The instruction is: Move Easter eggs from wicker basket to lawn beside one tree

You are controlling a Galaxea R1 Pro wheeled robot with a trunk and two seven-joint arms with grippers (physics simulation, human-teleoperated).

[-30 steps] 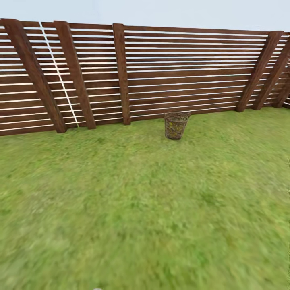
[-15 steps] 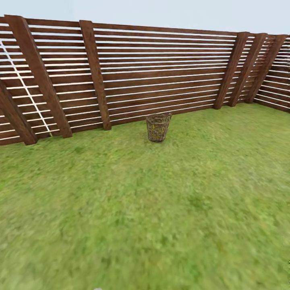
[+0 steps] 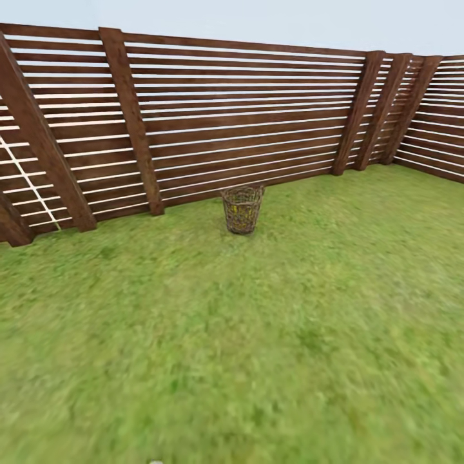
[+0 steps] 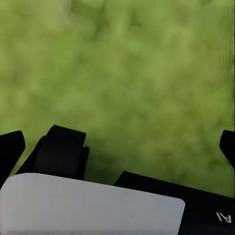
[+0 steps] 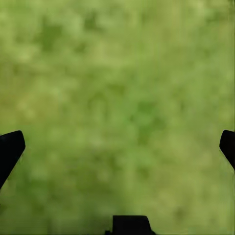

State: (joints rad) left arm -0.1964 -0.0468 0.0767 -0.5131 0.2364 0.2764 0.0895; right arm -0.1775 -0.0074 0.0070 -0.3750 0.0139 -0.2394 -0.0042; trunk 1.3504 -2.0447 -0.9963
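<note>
- The wicker basket [image 3: 243,209] stands upright on the lawn [image 3: 258,335], near the brown slat fence [image 3: 245,122] at the garden's far edge; yellow shows through its weave.
- Left gripper [image 4: 117,142]: fingers spread wide over bare grass, holding nothing.
- Right gripper [image 5: 117,144]: fingertips [image 5: 10,149] likewise wide apart above grass, empty.

I saw a round, open-weave brown wicker basket [image 3: 243,209] with a rough lattice wall. The mottled green grass lawn [image 3: 258,335] looked matt and coarse. The dark brown horizontal-slat wooden fence [image 3: 245,122] appeared smooth. Black gripper fingers [image 4: 11,152] looked matt plastic.
</note>
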